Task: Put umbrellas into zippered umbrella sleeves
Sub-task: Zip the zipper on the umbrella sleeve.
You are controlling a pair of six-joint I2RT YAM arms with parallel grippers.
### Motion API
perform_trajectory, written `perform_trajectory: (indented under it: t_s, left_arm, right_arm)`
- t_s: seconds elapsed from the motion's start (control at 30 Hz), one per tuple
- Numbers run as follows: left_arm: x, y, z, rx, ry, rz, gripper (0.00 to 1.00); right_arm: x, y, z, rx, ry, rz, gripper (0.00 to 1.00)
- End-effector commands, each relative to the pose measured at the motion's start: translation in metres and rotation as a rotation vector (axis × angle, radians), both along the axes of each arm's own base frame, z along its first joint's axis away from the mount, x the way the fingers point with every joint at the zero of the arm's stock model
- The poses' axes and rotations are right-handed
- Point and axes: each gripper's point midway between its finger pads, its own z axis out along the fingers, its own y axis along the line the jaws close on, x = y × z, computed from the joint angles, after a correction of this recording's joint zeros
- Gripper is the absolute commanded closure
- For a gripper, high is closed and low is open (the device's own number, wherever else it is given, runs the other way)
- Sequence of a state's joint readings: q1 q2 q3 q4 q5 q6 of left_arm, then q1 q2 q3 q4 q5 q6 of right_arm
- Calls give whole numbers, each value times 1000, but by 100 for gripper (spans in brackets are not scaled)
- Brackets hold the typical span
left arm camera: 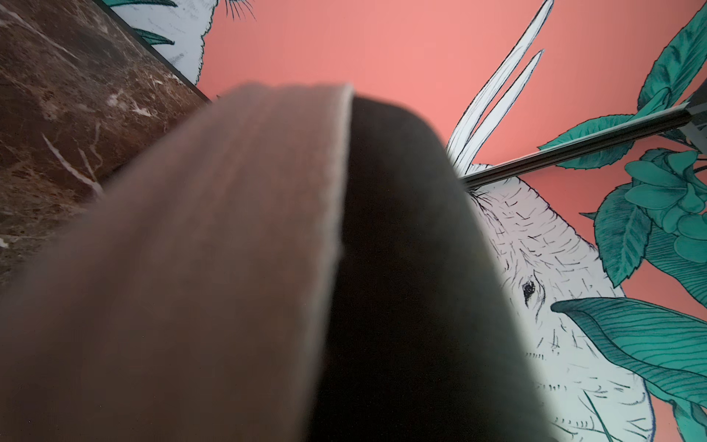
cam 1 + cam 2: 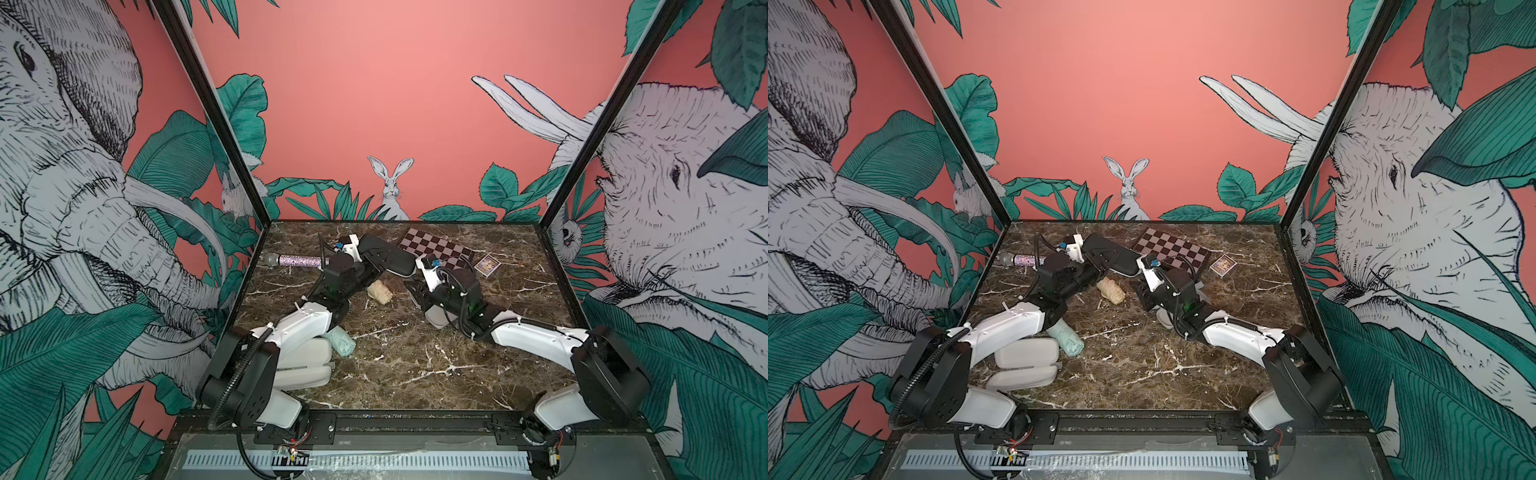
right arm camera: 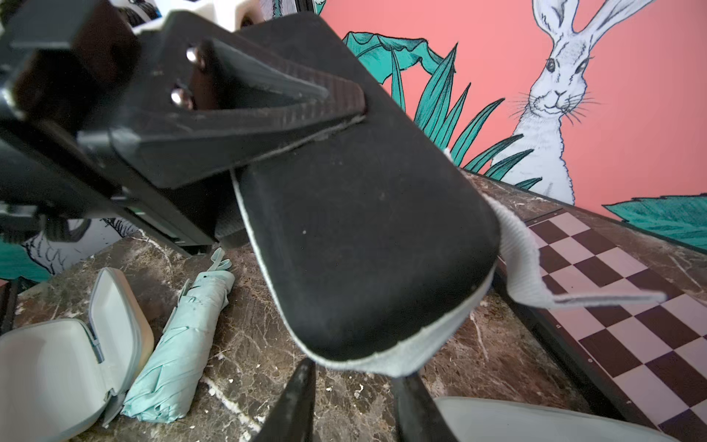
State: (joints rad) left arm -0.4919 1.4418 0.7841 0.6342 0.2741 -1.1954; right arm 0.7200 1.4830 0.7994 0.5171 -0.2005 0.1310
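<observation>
Far back on the table point(image 2: 415, 374), the left gripper point(image 3: 344, 111) clamps the lid of the black sleeve point(image 3: 363, 248), probably to open it. The right gripper point(image 3: 352, 382) stands half-closed at its end, and I cannot tell if it grips. Next, spread both halves.

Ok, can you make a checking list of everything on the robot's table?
Surface: marble table, brown, white veins.
Job's things: black case part open; pale case open; second pale case under right arm; mint umbrella and tan umbrella lying outside the cases.
Clutter: microphone, chessboard, small box.
Grippers: left gripper pinches the black case's shell; right gripper flanks its grey rim, grip unclear.
Cables: black hoses on each arm; loose wires at bases.
Surroundings: pink walls, elephants, rabbit.
</observation>
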Motion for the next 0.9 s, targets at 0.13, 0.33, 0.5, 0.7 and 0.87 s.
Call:
perform_trajectory:
  t_s: [0.13,0.33,0.5,0.7,0.87]
  left_arm:
    - [-3,-7,39,-85,-91,-49,84]
    - [-3,-9,38,-86,-85,-60,85]
    - [-5,-10,36,-85,-79,-69,85]
    - [-6,-11,33,-78,-68,-79,86]
    - [-7,-13,30,-65,-61,-94,86]
  right_arm:
    - [6,4,22,-6,-107,6,71]
    - [8,-4,17,-50,-121,-21,66]
    - [14,-12,19,-66,-132,-43,59]
    - [12,-7,23,-70,-145,19,64]
    - [8,-6,25,-76,-154,46,73]
